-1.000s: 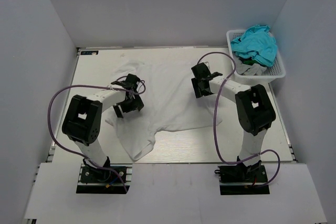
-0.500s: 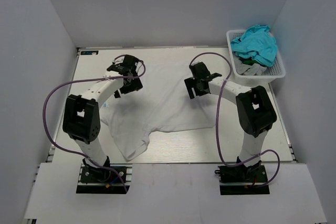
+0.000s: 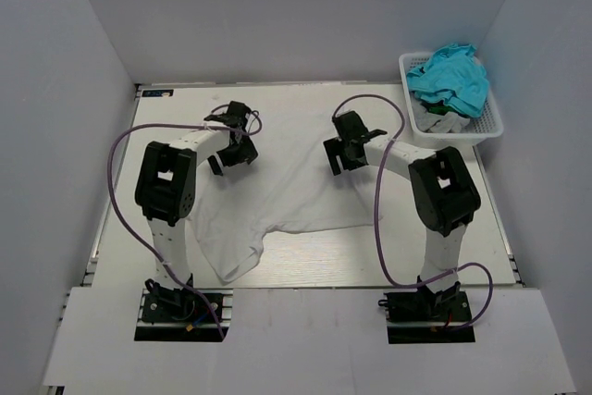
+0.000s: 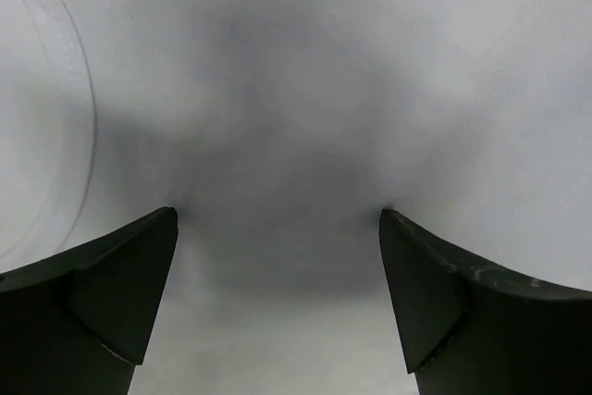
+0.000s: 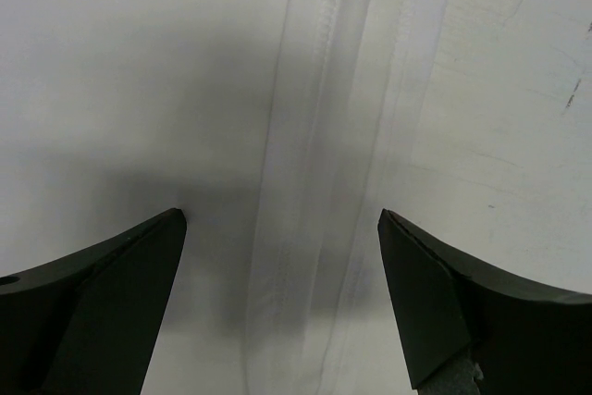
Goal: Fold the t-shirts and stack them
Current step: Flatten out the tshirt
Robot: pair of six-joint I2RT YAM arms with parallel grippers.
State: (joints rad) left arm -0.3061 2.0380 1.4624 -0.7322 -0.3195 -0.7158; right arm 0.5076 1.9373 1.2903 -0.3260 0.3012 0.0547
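On the pale surface: a plain white short-sleeved t-shirt of thin soft cloth lies spread and rumpled across the middle, with one lobe trailing toward the near left.
Left pincer: released, jaws wide, low over the shirt's far-left part; the wrist view shows only bare cloth between the jaws.
Right pincer: released, jaws wide, over the shirt's right side; a stitched hem runs between the jaws in the wrist view.
Handling: I judge it light, limp and quick to wrinkle. It should drape and drag rather than hold a shape, and a shallow pinch may slip off or catch only one layer.
Where to grip: probably at stitched edges such as the hem or shoulders, with the two pincers well apart so the cloth hangs flat.
Far right: a white plastic basket holding crumpled teal cloth stands apart from the shirt.
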